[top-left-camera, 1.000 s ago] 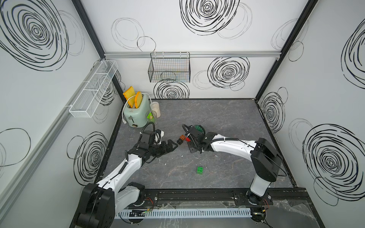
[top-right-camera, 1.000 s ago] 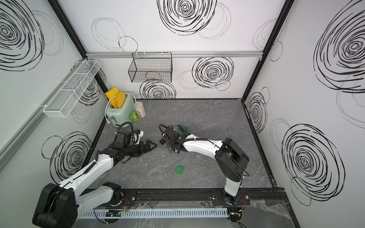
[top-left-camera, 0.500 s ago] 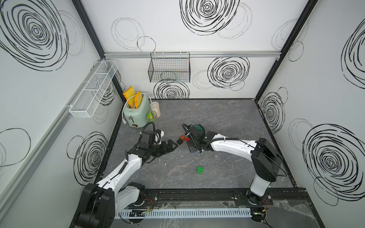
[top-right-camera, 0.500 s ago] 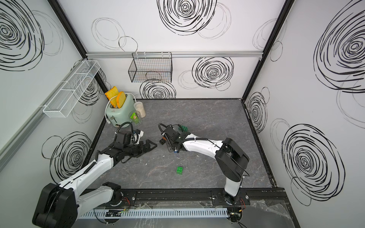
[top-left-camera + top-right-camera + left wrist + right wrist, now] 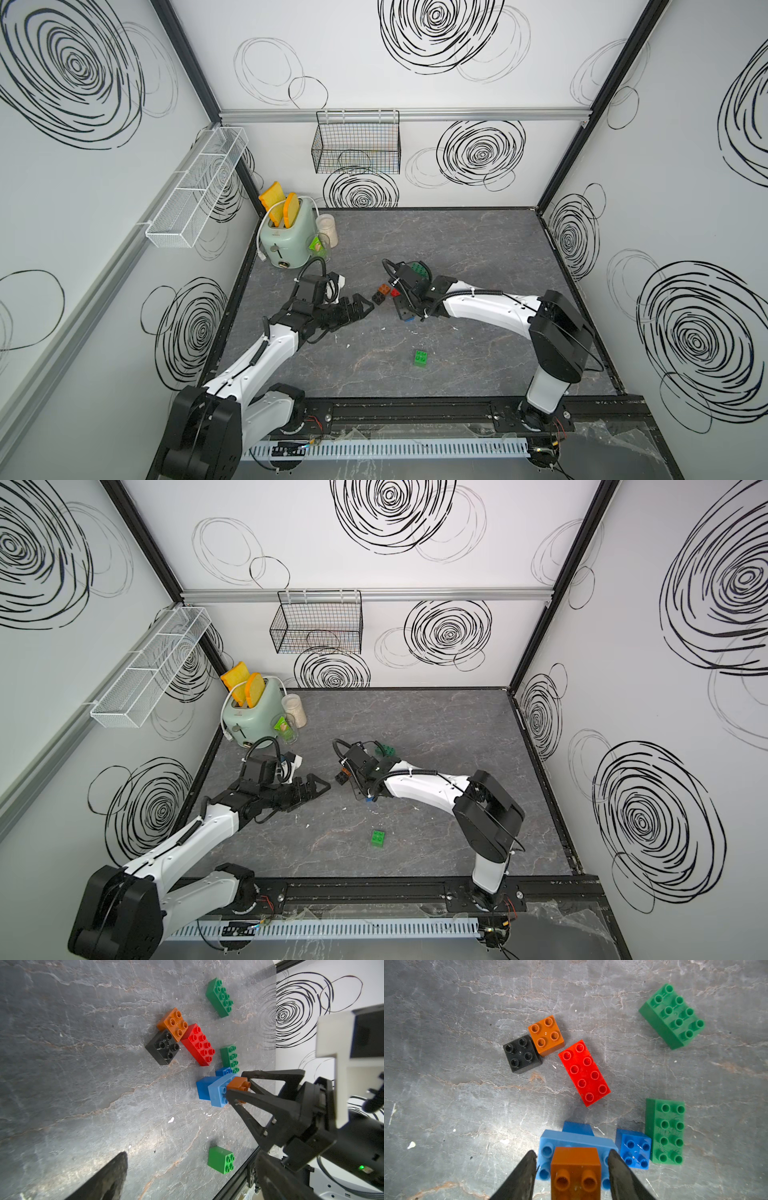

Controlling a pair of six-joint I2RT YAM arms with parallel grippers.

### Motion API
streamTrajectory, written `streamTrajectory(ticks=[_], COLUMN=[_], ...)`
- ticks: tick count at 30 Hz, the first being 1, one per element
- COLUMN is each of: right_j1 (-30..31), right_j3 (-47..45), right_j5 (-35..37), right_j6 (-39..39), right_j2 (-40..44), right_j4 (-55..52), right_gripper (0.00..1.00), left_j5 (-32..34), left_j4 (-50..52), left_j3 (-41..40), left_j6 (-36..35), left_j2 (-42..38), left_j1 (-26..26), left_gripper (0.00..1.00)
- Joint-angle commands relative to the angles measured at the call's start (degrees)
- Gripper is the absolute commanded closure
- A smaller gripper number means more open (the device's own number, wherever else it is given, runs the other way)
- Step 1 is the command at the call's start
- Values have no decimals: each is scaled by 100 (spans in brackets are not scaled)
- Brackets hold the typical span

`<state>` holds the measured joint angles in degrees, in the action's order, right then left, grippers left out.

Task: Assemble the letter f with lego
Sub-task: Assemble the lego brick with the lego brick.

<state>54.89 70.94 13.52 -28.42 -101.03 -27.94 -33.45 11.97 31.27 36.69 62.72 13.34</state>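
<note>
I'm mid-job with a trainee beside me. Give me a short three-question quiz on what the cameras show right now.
1. True or false: the orange brick between the right gripper's jaws sits on a light blue brick.
2. What colour is the square brick lying alone, apart from all the others? A red, B green, C black.
3. How many oblong green bricks does the right wrist view show?
Key: 1 true; 2 B; 3 two.
</note>
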Motion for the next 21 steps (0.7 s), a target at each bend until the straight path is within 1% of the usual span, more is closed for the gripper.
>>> streamTrajectory(ticks=[1, 18, 21], right_j1=[21, 28, 40], right_j3=[-10, -85, -128], right_j5=[39, 32, 12], right_j6=[34, 30, 27], right_j2=[220, 239, 264], right_j4=[-161, -238, -224], right_gripper=[43, 46, 49], left_j5=[-13, 14, 14], left_j4=[-177, -186, -186], left_j3=[-33, -33, -32], left_j6=[23, 38, 40], left_j2=[0, 14, 20], left_j1=[-49, -45, -56], left_gripper=[2, 2, 2])
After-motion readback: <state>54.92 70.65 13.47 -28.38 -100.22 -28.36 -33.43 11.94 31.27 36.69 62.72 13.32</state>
